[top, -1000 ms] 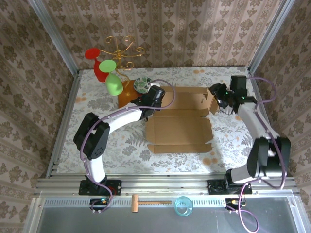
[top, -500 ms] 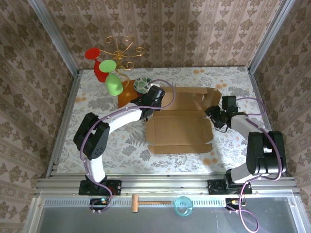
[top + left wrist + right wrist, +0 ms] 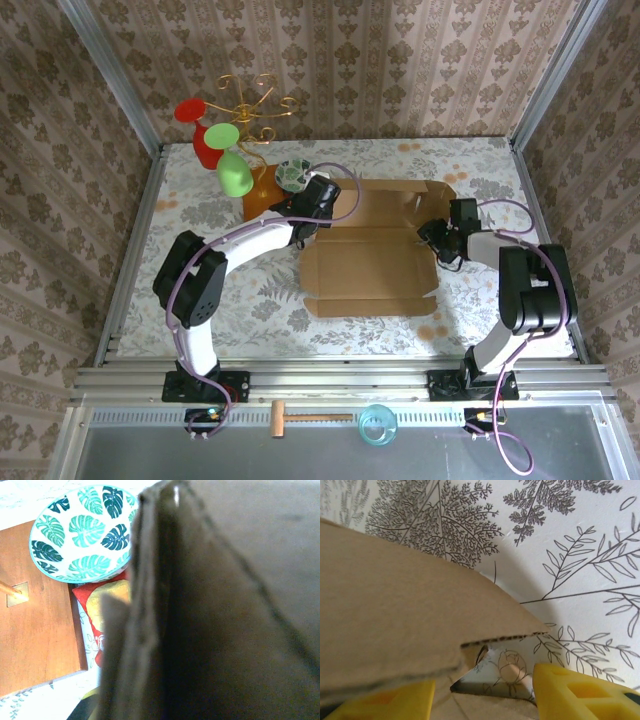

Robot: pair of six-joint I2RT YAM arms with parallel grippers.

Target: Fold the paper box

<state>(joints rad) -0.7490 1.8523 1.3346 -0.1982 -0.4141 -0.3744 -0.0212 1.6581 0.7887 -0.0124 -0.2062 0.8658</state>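
Note:
The paper box (image 3: 368,262), plain brown cardboard, lies open in the middle of the table with its back panel and side flaps partly raised. My left gripper (image 3: 312,206) sits at the box's back left corner. In the left wrist view a dark cardboard wall (image 3: 215,620) stands edge-on right before the camera and hides the jaws. My right gripper (image 3: 438,238) is low at the box's right edge. It is open, and its yellow fingers (image 3: 580,692) stand on either side of a raised flap (image 3: 395,625) with bare table between them.
A gold wire stand (image 3: 255,100) with red and green cups rises at the back left on an orange-brown wooden base (image 3: 35,630). A leaf-patterned bowl (image 3: 82,532) and a red packet (image 3: 90,610) lie beside the box. A wooden hammer (image 3: 300,417) and blue ring (image 3: 377,425) rest on the front ledge.
The right arm has swung in from the back right and dropped low, bringing its gripper to the box's right flap. The left arm and the box have stayed put.

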